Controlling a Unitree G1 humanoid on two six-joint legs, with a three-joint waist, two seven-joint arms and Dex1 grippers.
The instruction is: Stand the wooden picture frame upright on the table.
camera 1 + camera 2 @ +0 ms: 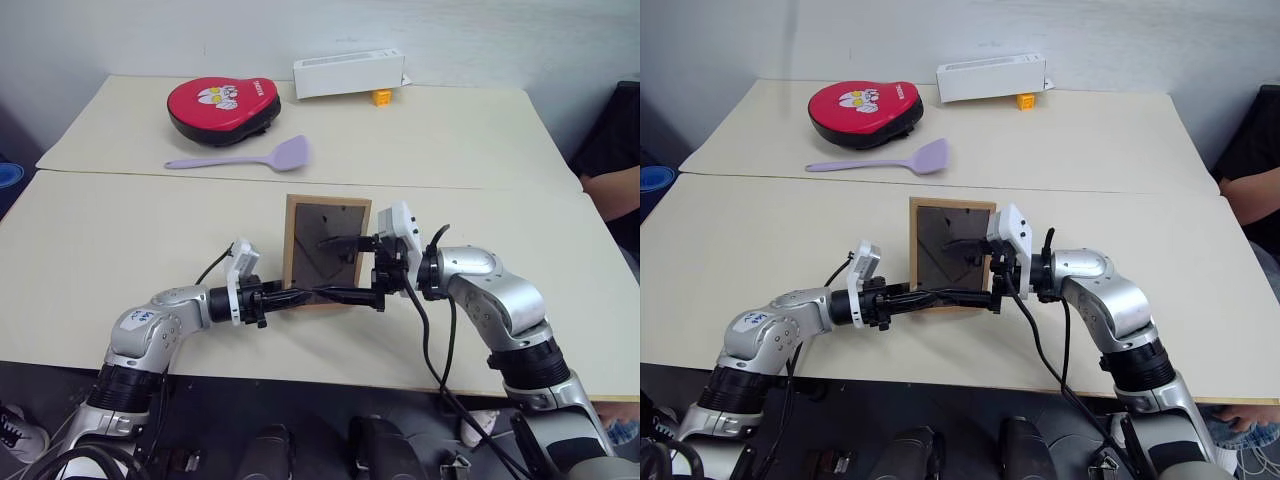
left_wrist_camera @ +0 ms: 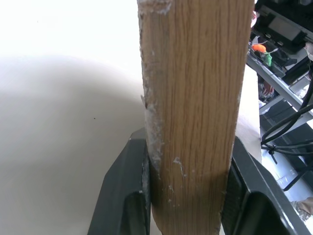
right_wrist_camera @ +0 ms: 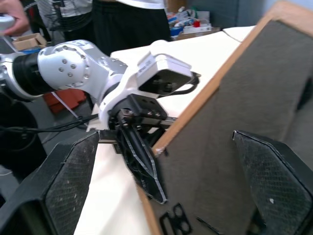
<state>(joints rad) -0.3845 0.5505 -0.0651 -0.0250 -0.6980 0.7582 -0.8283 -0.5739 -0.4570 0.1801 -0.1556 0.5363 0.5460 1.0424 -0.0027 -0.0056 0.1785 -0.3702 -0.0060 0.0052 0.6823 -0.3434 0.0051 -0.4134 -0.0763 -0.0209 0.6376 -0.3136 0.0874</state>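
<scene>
Left gripper (image 1: pixel 370 296) clamps the wooden picture frame (image 1: pixel 327 250) upright; right gripper (image 1: pixel 345 243), fingers spread, should swing out the stand before it meets the tabletop (image 1: pixel 120 250).

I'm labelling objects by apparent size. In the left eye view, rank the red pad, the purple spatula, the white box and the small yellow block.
1. red pad
2. white box and purple spatula: alike, unranked
3. yellow block

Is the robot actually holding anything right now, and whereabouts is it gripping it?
Yes. The left gripper clamps the wooden picture frame by its left side edge, near the bottom. The right gripper is open at the frame's back.
</scene>
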